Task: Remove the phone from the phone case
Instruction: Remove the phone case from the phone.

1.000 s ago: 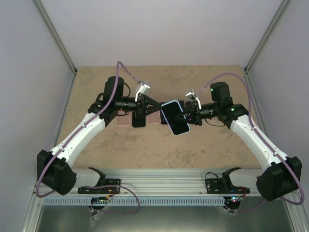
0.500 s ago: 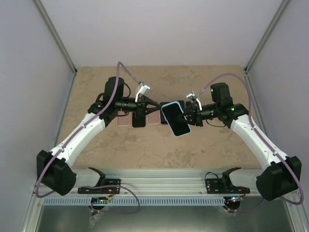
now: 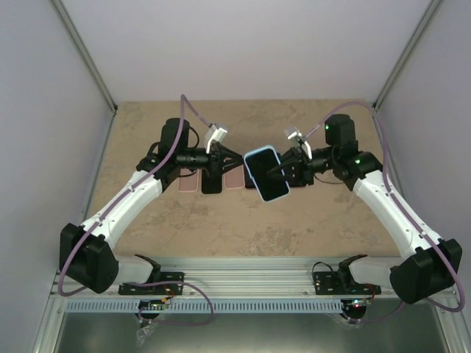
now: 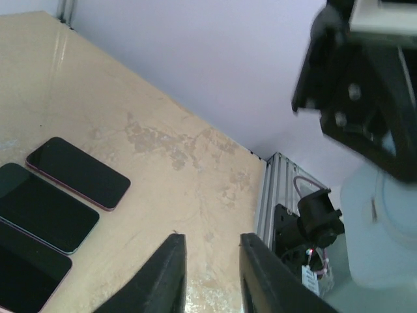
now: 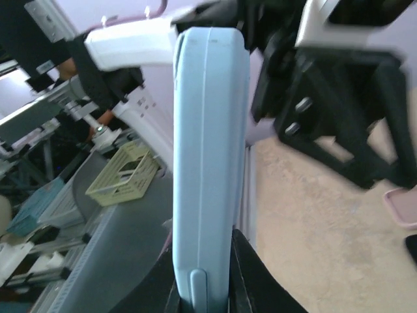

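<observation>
The phone in its light blue case (image 3: 266, 173) hangs above the table centre, screen up and tilted. My right gripper (image 3: 285, 172) is shut on its right edge. In the right wrist view the case (image 5: 207, 163) stands edge-on between the fingers of the right gripper (image 5: 203, 297). My left gripper (image 3: 241, 159) is just left of the phone's upper left corner; I cannot tell if it touches. In the left wrist view the left gripper (image 4: 212, 240) is open with only bare table between its fingers. The back of the cased phone shows at the right edge there.
Three more phones lie side by side on the table under the left gripper: a pink-edged one (image 3: 188, 182), a black one (image 3: 211, 182) and another pink-edged one (image 3: 234, 180). Three others, with black screens, show in the left wrist view (image 4: 78, 173). The right arm's wrist (image 4: 365, 78) looms close.
My right gripper has raised the cased phone and swung it up and a little left, toward the left gripper. The left arm has barely moved.
</observation>
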Controlling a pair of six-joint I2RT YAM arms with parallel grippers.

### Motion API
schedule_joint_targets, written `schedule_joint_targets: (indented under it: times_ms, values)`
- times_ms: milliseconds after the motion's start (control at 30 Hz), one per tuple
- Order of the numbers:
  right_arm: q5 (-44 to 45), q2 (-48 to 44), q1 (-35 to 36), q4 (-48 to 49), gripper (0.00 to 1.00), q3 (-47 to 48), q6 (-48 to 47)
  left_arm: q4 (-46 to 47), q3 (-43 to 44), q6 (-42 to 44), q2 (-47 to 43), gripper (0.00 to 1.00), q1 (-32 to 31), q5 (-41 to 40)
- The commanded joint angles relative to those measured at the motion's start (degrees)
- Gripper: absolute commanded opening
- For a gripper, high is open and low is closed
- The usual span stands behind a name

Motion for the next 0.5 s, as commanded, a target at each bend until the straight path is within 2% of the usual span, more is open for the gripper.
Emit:
schedule_joint_targets:
  times_ms: [0,100,200,300,367,467]
  values:
    - [0.29,2.12,-3.13,12.39,0.01,6.44,10.78,3.99,-0.91,-2.65,-1.16,0.30,0.25,5.44]
    - [1.45,3.78,-3.50,11.20,0.01,9.39,10.59,3.35,1.16,-2.70,-1.83,0.39,0.64,9.09]
    - [1.68,3.21,-3.49,11.12,0.01,7.00,10.86,1.26,2.94,-1.37,-2.62,0.52,1.52,11.64]
    - [2.49,1.59,-3.50,11.43,0.01,3.74,10.77,-5.22,7.17,3.94,-2.31,0.64,2.54,11.84]
    - [2.90,0.72,-3.50,11.72,0.01,2.27,10.73,-7.52,9.68,5.81,-1.96,0.67,2.62,10.87]
    - [3.17,0.19,-3.24,10.76,0.01,1.17,9.76,-6.40,11.16,3.48,-1.38,0.68,2.62,12.09]
